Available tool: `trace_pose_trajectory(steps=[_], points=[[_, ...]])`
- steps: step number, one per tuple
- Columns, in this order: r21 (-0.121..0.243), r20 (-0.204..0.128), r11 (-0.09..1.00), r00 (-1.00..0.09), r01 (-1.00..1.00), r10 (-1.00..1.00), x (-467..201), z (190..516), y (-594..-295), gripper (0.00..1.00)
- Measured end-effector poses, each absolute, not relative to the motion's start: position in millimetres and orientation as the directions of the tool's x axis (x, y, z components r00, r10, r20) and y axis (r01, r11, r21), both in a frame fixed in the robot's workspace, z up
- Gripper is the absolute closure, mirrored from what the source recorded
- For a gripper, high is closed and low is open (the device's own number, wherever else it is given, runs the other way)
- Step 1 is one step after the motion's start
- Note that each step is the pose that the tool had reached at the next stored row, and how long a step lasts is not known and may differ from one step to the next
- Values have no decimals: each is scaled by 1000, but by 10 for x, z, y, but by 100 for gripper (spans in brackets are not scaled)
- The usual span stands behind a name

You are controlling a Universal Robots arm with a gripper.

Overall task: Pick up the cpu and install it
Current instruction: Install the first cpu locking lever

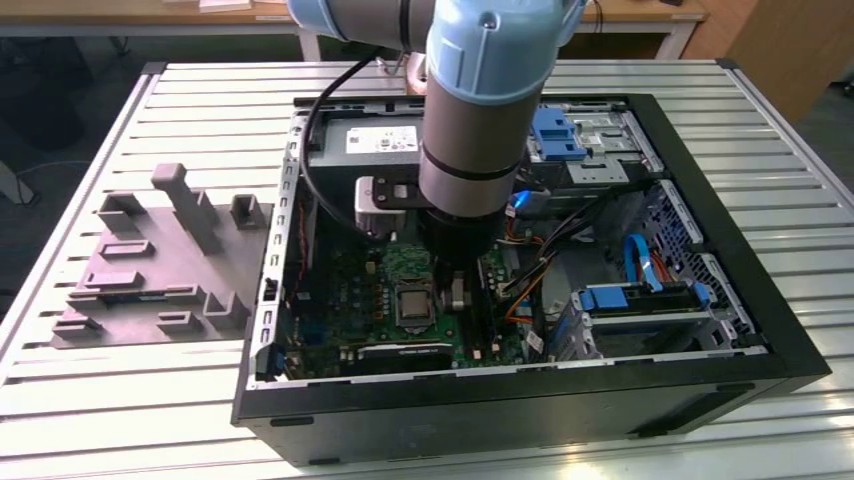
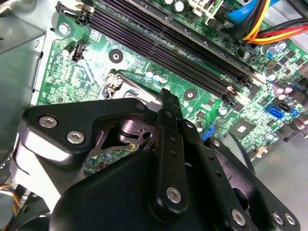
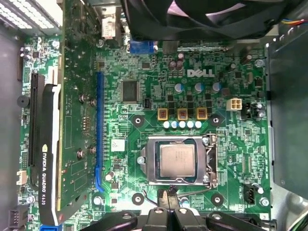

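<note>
Right up close we see the tool (image 2: 163,103): black, smooth metal bars with round silver screws. In both wrist views its two thin tips are pressed together, so the tool is closed, and we see nothing held between them. The tips (image 3: 167,196) hang just over the green board (image 3: 221,139), right beside the socket (image 3: 210,159).

The cpu (image 3: 177,160) is a flat square with a dull silver top. It lies inside the socket, a square metal frame with a shiny edge. The board is bumpy with tiny parts, round cans and long dark slots (image 2: 192,57).

In the second wrist view the tool's body hides most of the socket, so we cannot make out the cpu there. In the exterior view the thick blue and grey arm (image 1: 483,110) covers part of the open black case (image 1: 747,330). The case sits on a ribbed silver table (image 1: 147,400), next to a grey tray (image 1: 147,270) with blocky pegs.
</note>
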State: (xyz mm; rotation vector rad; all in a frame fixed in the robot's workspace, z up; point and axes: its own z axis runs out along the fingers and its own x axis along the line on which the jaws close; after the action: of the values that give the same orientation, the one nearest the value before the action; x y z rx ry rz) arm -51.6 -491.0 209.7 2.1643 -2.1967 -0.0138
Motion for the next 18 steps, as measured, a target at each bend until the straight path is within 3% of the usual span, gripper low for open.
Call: trace_pose_trajectory(steps=[18], points=[[44,36,-41,42,-998,-998,-541,1957,-4954,89]])
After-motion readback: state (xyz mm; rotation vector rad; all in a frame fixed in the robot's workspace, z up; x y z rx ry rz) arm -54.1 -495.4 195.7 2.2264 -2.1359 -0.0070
